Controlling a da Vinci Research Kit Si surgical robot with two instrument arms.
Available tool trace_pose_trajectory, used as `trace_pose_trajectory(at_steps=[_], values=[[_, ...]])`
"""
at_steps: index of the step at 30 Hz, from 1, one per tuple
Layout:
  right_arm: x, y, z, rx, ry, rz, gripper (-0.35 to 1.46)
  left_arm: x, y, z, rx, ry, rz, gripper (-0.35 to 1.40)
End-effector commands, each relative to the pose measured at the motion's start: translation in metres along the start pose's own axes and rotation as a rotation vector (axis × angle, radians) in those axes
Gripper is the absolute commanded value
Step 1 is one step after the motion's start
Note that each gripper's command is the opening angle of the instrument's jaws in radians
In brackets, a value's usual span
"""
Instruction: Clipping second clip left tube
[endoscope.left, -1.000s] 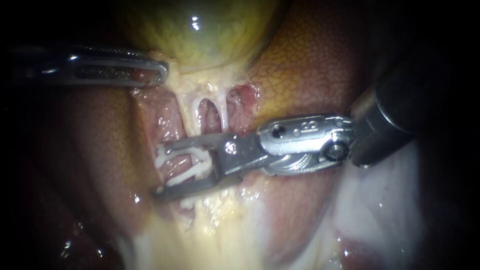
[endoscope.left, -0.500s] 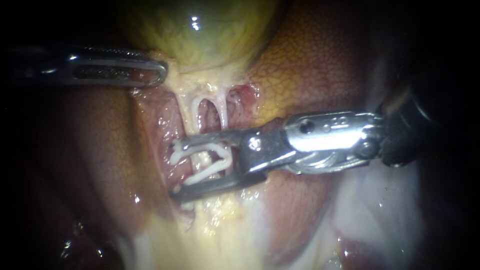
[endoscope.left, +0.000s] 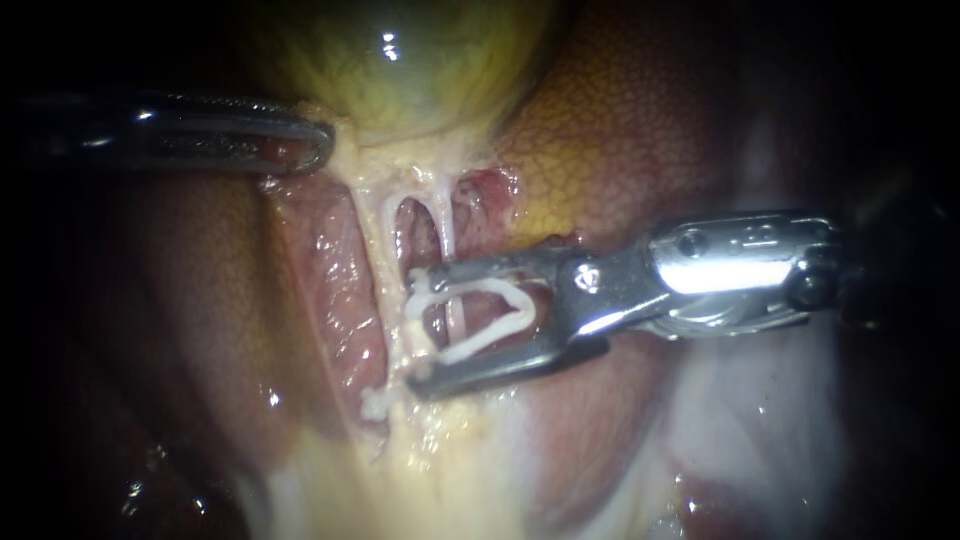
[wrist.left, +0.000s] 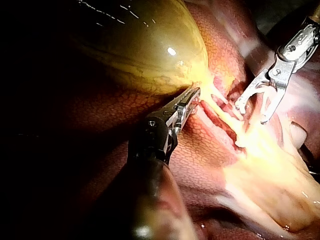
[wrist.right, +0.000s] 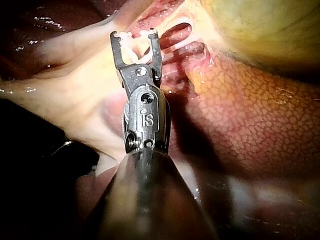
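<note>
Endoscope view: nearest, right instrument (endoscope.left: 413, 330) with claw spread wide yet bearing from both sides on an open white clip (endoscope.left: 500, 326), tips just at the left tube (endoscope.left: 385, 250); farther back, left instrument (endoscope.left: 318, 146) with claw clamped on tissue at the gallbladder (endoscope.left: 420, 70) base.

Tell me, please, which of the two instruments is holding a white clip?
The right instrument, entering from the right: a white clip sits held between its jaws. The left instrument, beside the gallbladder, carries none.
</note>
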Motion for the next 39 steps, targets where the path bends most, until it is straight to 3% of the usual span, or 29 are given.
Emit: trace_pose_trajectory(at_steps=[1,9,21,32,35,39], values=[[-0.0003,0.0001,0.0001,-0.001,-0.001,-0.001,0.45,0.0000,0.0000,0.0000,0.000,0.000,0.000,-0.35],[-0.0023,0.0009,0.0004,0.011,-0.005,-0.006,0.46,0.0000,0.0000,0.0000,0.000,0.000,0.000,-0.35],[-0.0051,0.0035,0.0006,0.015,-0.009,0.039,0.46,0.0000,0.0000,0.0000,0.000,0.000,0.000,-0.35],[-0.0066,0.0051,0.0013,0.036,-0.014,0.085,0.46,0.0001,0.0000,0.0000,-0.001,0.000,0.000,-0.35],[-0.0068,0.0056,0.0014,0.051,-0.001,0.106,0.46,0.0001,0.0000,0.0000,-0.001,0.000,0.000,-0.35],[-0.0068,0.0060,0.0020,0.110,0.064,0.174,0.46,0.0001,0.0000,0.0001,-0.001,0.000,0.001,-0.35]])
